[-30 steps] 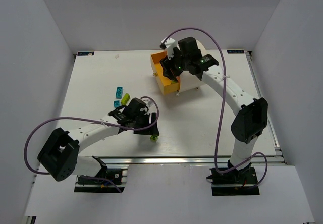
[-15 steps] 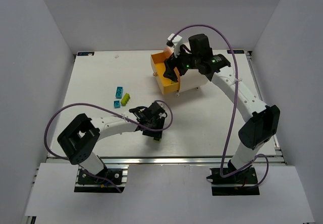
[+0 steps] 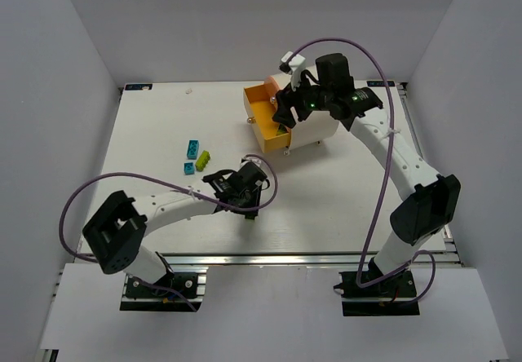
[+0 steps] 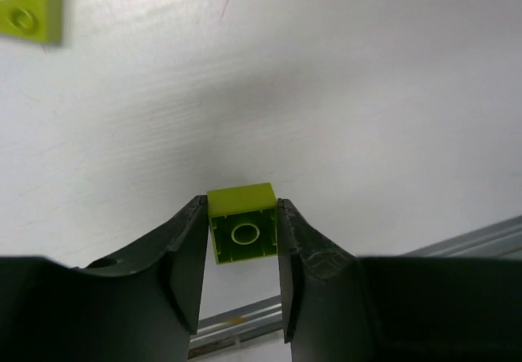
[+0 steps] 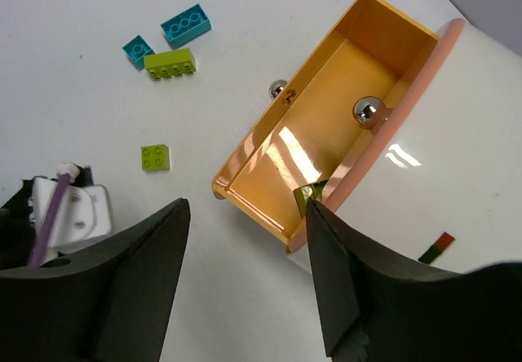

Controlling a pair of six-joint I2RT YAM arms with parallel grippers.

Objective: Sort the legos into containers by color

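Note:
My left gripper (image 4: pixel 241 209) is shut on a lime brick (image 4: pixel 241 230), its hollow underside facing the camera, low over the table near the front rail; it also shows in the top view (image 3: pixel 249 217). My right gripper (image 5: pixel 249 207) is open and empty above the mouth of the cream drum (image 5: pixel 457 134), whose inside is orange (image 3: pixel 263 117). A dark green brick (image 5: pixel 307 194) lies inside by the rim. On the table lie a lime 2x2 brick (image 5: pixel 155 157), a long lime brick (image 3: pixel 202 160) and two teal bricks (image 3: pixel 193 147) (image 3: pixel 189 168).
The drum lies on its side at the back centre, mouth to the left, with small metal knobs (image 5: pixel 367 111) on it. The left arm (image 3: pixel 163 203) stretches along the front of the table. The front rail (image 4: pixel 457 240) is close behind the held brick.
My right gripper has risen and drawn back from the drum's mouth. My left arm has swung its elbow, with the gripper staying at the lime brick near the front edge.

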